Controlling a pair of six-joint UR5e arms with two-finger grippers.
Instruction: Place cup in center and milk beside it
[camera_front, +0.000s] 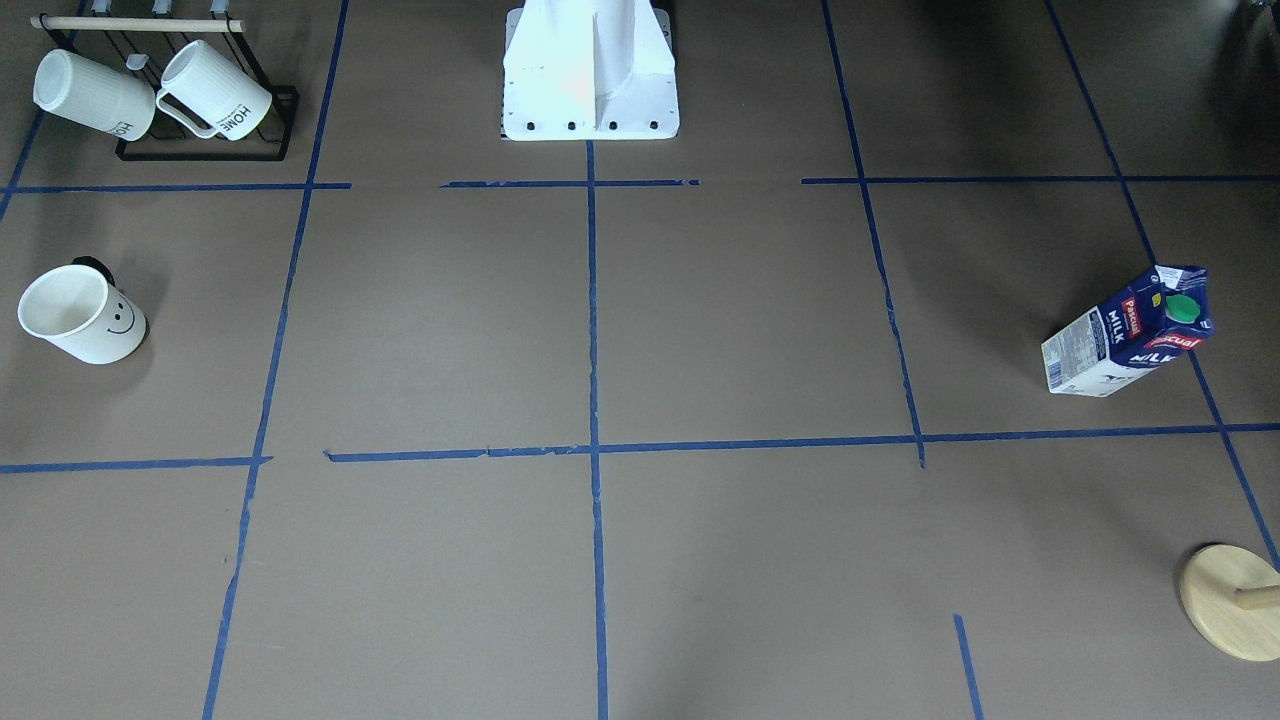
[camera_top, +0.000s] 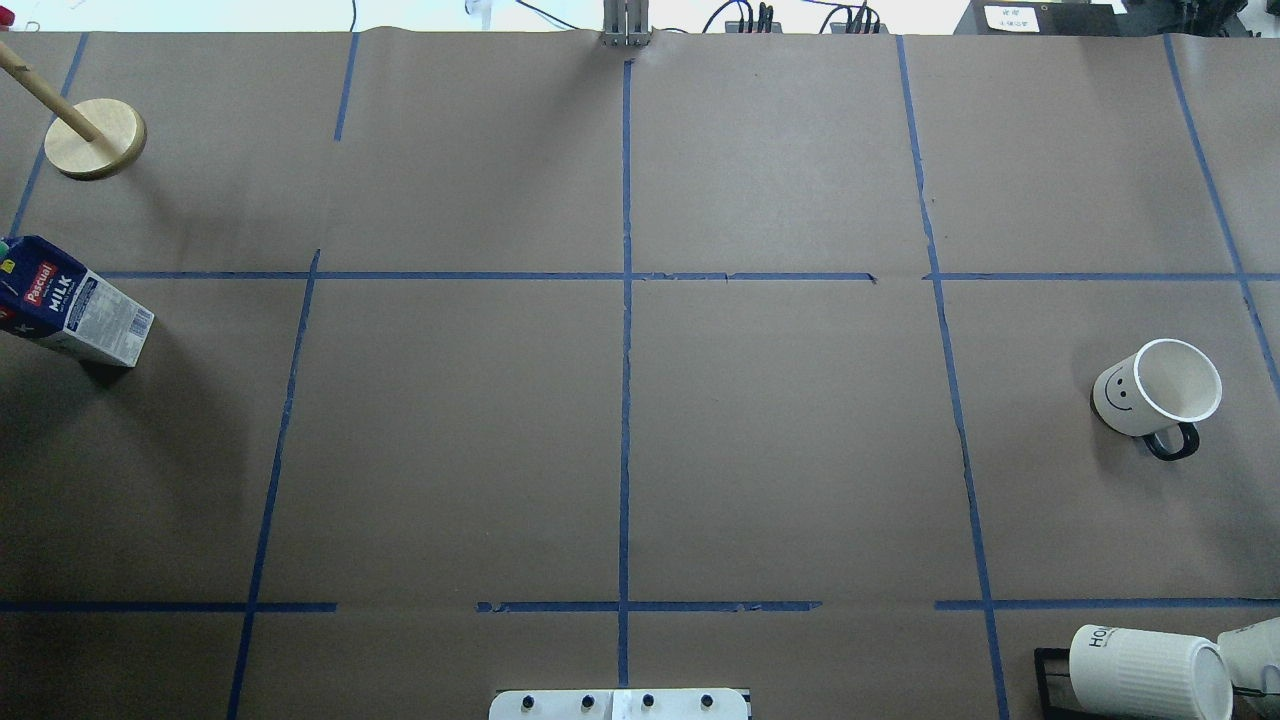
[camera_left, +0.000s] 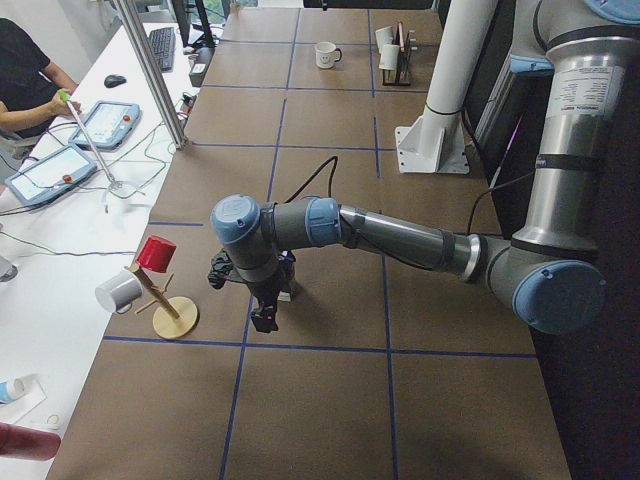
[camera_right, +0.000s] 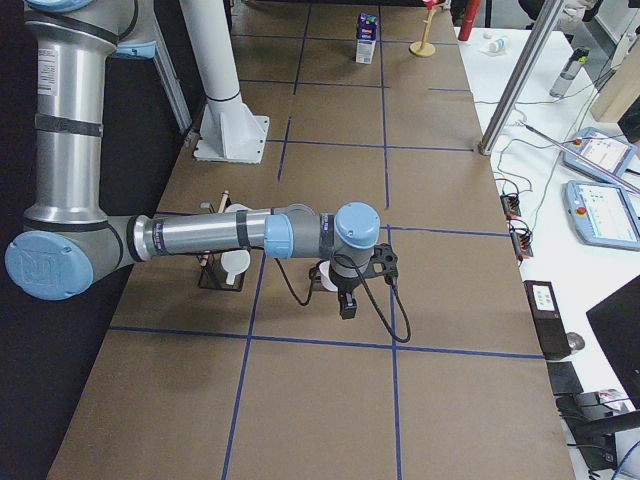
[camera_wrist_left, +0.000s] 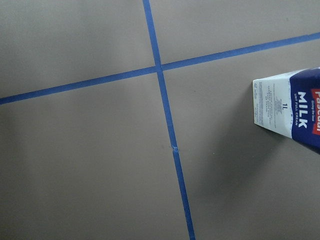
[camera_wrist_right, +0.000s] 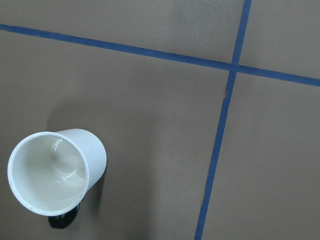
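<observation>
The white smiley cup (camera_front: 85, 315) stands upright at the table's right end for the robot (camera_top: 1150, 390); the right wrist view looks down into it (camera_wrist_right: 52, 177). The blue and white milk carton (camera_front: 1130, 335) stands at the opposite end (camera_top: 70, 305) and shows at the edge of the left wrist view (camera_wrist_left: 292, 107). The center tape crossing (camera_top: 626, 276) is bare. My left gripper (camera_left: 265, 318) hovers beside the milk and my right gripper (camera_right: 347, 305) hovers by the cup. Both show only in the side views, and they are open.
A black rack with ribbed "HOME" mugs (camera_front: 200, 100) stands near the cup, toward the robot's side. A wooden mug tree (camera_top: 95, 140) stands beyond the milk. The white robot base (camera_front: 590, 80) is at the table's edge. An operator (camera_left: 25, 80) sits at a side desk.
</observation>
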